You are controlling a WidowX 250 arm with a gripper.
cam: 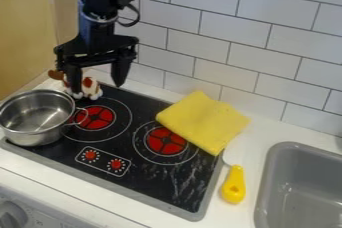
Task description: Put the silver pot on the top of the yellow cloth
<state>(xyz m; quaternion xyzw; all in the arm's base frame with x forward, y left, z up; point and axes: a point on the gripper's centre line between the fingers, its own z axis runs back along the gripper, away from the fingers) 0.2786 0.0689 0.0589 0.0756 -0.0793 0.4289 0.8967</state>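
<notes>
The hand (97, 88) hangs wide open by a toy (90, 90). The silver pot (35, 137) sits apart from the yellow cloth (204, 122).

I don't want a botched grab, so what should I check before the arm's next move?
1. Gripper open: ok, fingers apart.
2. Gripper lined up over the silver pot: not ok, it hangs by the plush toy.
3. Pot upright: ok, at the stove's left side.
4. Yellow cloth spread out singly, not folded: not ok, it is folded.
5. Yellow-handled utensil off the cloth's top: ok, beside it.
</notes>
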